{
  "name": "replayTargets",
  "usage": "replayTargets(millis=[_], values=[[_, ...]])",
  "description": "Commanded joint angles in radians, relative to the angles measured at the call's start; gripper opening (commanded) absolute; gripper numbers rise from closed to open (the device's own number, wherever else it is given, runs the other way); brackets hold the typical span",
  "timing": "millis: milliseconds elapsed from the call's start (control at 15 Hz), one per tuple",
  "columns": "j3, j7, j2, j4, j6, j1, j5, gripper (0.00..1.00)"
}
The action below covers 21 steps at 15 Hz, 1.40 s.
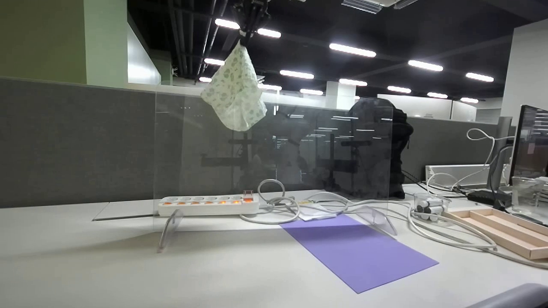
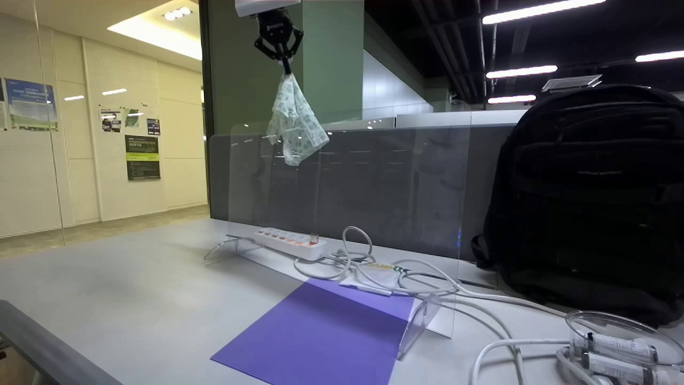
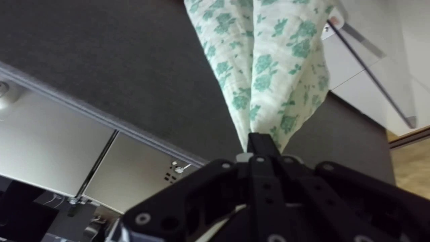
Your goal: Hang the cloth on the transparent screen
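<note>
1. Soft pale whitish-green fabric cloth (image 1: 235, 92) with leafy print: hanging crumpled in mid-air, upper part of the frame, left of centre, in both exterior views.
2. Black two-fingered gripper (image 2: 287, 67) above it, near top of frame: fingers pressed together on the cloth's peak. Wrist view agrees, fabric fanning up from the tips.
3. Large clear rectangular transparent screen (image 1: 192, 149), upright, mid-frame: cloth's lower part overlaps its top edge as I see it. Front or behind, touching or apart: can't tell from here.
4. Step, my call: positioning at the screen. Not draped yet.
5. Next probably wants fabric astride the thin top edge, lowered until some hangs each side, then a gentle release; lopsided drape may slide off.
6. Around, in an exterior view: long white power strip (image 1: 208, 208) through the screen's lower left, flat purple sheet (image 1: 359, 256) lower right, black backpack (image 1: 399, 145) right, opaque grey partition wall (image 1: 77, 145) behind.
</note>
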Motion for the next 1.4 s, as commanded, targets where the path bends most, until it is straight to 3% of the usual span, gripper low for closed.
replayTargets(millis=[0,400,867,1333], values=[[0.003,-0.031,-0.008,-0.007,-0.019,0.004,0.032,0.01],[0.020,-0.106,-0.025,-0.031,-0.026,0.009,0.108,0.00],[0.050,-0.299,-0.076,-0.014,-0.090,0.013,0.324,0.00],[0.007,-0.302,-0.135,-0.025,-0.133,0.007,0.321,0.00]])
